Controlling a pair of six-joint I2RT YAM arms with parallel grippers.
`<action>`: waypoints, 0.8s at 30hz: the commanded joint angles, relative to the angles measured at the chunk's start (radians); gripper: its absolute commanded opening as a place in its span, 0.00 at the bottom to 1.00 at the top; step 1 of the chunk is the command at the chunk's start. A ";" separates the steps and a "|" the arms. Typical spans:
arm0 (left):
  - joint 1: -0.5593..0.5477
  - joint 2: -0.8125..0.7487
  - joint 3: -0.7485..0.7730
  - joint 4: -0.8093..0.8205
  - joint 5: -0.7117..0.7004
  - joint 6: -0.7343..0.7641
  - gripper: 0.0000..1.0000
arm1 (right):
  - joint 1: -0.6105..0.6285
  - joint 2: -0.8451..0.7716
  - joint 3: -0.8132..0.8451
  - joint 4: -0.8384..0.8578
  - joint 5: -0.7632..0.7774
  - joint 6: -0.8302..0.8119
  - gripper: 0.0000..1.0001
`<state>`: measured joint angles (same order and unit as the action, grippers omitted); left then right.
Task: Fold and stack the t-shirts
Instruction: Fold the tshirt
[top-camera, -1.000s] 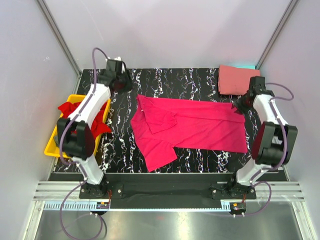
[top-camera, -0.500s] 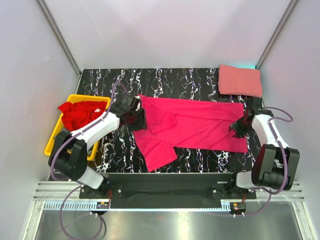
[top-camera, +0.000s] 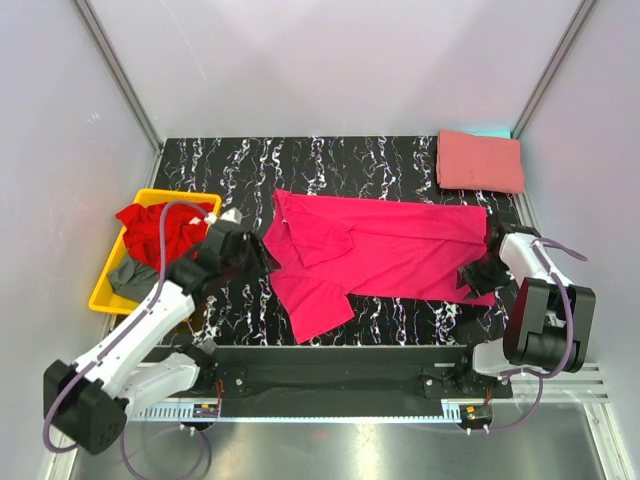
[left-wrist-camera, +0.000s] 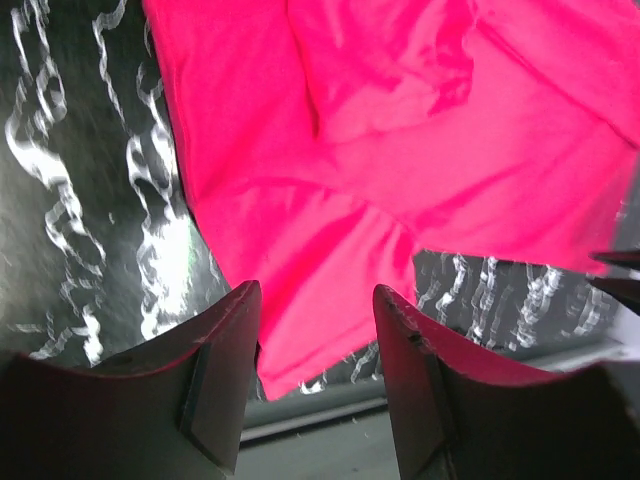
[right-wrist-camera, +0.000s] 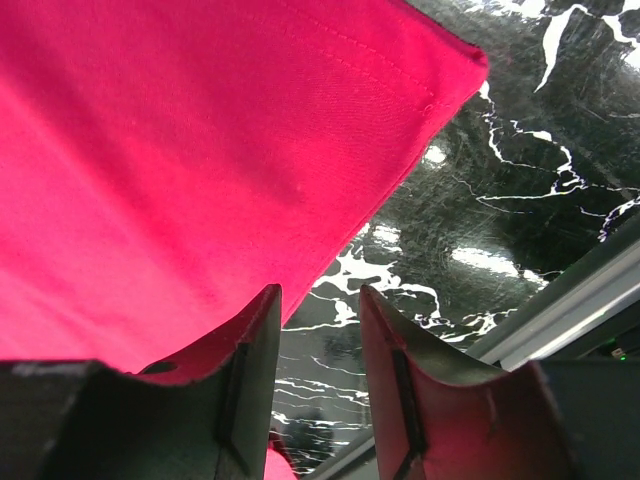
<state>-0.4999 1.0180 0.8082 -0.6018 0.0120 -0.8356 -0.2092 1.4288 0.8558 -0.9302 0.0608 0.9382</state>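
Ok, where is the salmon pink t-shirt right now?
In the top view, the salmon pink t-shirt lies folded at the table's far right corner, just beyond the spread magenta t-shirt and not touching it.

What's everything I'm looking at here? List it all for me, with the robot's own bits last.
magenta t-shirt: one, hot pink, spread out mid-table
salmon t-shirt: one, salmon pink, folded, far right corner of the table
red t-shirt: one, red, bunched in the bin
grey t-shirt: one, grey, near end of the bin, beside the red one
bin: one, yellow, left side of the table
table: one, black with white veining, under everything
left gripper: one, black, open, by the magenta t-shirt's left edge
right gripper: one, black, open, at the magenta t-shirt's near right corner
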 joint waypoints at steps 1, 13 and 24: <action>-0.015 -0.070 -0.112 0.046 0.084 -0.070 0.54 | -0.009 0.001 -0.001 0.010 0.027 0.059 0.45; -0.218 -0.061 -0.378 0.164 0.158 -0.063 0.57 | -0.009 -0.057 0.043 -0.015 0.034 0.004 0.45; -0.447 -0.032 -0.446 0.269 0.046 -0.226 0.55 | -0.009 -0.077 0.048 -0.004 0.039 -0.022 0.43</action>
<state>-0.9344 0.9718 0.3656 -0.3897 0.1211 -1.0023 -0.2123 1.3972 0.8963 -0.9325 0.0685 0.9226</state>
